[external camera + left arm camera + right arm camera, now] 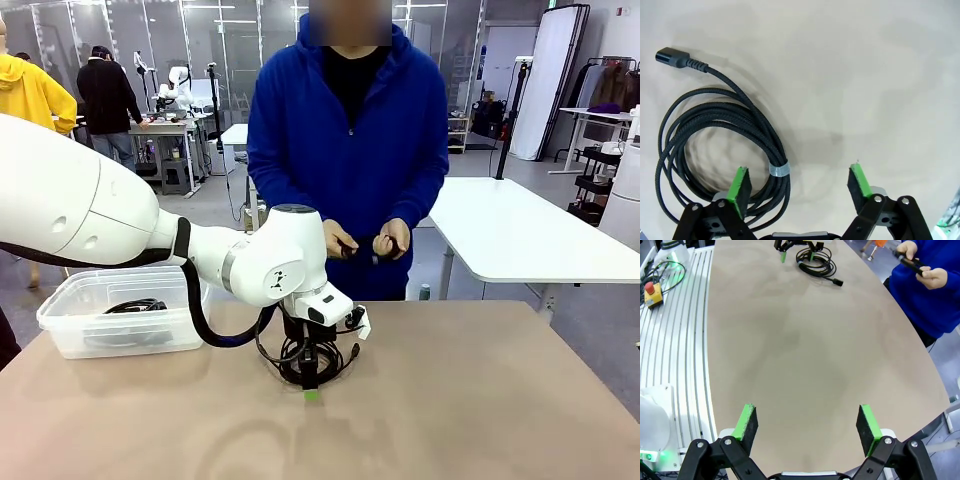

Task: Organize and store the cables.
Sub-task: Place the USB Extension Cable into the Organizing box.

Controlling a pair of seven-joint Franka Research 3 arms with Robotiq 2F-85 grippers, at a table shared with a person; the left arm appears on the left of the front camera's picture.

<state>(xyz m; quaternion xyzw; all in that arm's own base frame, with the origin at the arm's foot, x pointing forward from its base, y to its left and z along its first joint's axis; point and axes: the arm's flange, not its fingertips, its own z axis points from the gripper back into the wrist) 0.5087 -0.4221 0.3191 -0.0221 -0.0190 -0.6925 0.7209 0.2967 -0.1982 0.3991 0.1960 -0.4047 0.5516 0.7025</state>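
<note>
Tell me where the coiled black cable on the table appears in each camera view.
Front view: the coiled cable lies at the table's middle, under the left pincer.
Left wrist view: the cable takes up the left half, and its banded stretch runs between the green pads.
Right wrist view: the cable is near the top edge, far up the table.
Shared landmark: the left pincer's green pads at the coil.

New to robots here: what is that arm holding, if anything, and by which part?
Nothing: the left gripper stands open, straddling the coiled cable beside its grey tie.
</note>
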